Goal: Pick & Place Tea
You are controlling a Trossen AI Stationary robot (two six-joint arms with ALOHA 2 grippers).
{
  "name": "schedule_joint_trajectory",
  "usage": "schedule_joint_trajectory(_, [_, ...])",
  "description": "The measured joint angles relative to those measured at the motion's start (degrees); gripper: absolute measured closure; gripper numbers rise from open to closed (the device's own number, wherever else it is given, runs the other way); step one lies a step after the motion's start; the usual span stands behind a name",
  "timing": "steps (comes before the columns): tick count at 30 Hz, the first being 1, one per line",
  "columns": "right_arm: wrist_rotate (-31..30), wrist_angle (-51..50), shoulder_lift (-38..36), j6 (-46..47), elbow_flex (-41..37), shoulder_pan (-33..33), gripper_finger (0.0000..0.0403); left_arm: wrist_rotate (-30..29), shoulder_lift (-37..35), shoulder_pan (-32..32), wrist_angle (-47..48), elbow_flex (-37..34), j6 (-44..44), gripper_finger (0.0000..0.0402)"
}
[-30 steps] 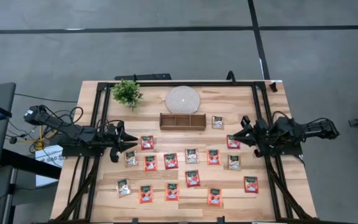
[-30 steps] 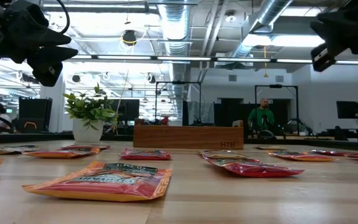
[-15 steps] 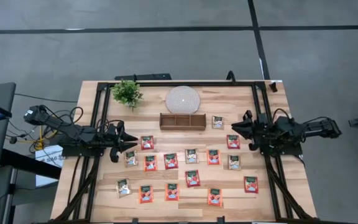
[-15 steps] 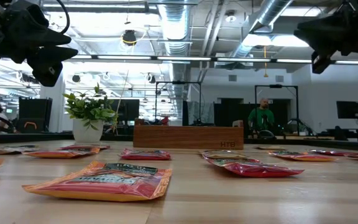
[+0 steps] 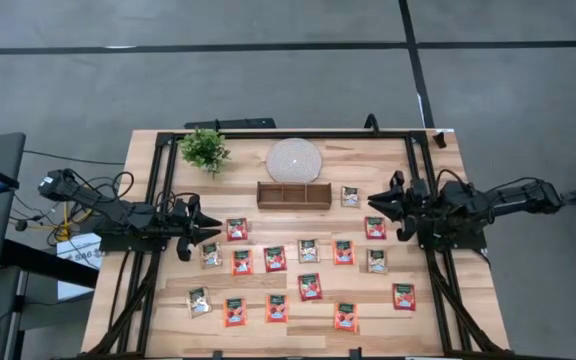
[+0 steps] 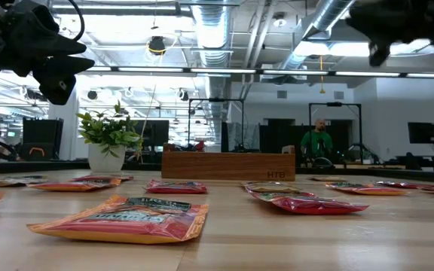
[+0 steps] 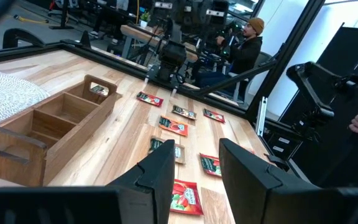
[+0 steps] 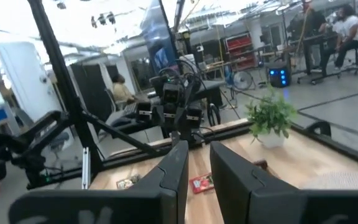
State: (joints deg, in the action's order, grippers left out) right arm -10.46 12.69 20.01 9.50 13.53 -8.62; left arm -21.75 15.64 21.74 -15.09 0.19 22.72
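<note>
My right gripper [image 5: 376,207] hangs in the air with nothing in it, fingers a little apart with a thin gap. My left gripper [image 5: 211,231] waits on its side of the table, fingers apart and empty too.

The tea sachets [image 5: 309,250] lie flat all over the wooden table [image 5: 368,300], in front of my fingers and under them. A pale sachet [image 5: 351,196] lies just past my right fingertips, beside the wooden tray [image 5: 294,194]. A red sachet [image 5: 375,227] lies nearly under them. No tea that I can see is in the tray.

What could go wrong? The sachets are thin and flat, so my fingers may slide over one and push it away. My right fingers are not wide apart, so they may miss the edge. Some sachets lie near each other, and I might nudge two at once.

The high view shows every sachet and where both grippers sit. The low view shows the sachets puff up a bit off the table, but I cannot tell my right fingers there, since they look like a dark blur. My left wrist view shows the tray's parts from the side.
</note>
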Motion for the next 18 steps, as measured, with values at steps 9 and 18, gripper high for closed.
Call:
schedule_joint_trajectory(9, [0.01,-0.16,14.84,-0.96,10.17,-1.89,0.0342,0.02,0.00,-0.01,0.02,0.00,0.00,0.0284])
schedule_joint_trajectory(18, [0.07,-0.17,23.18,0.19,14.77,-1.86,0.0342,0.01,0.00,-0.02,0.02,0.00,0.00,0.0284])
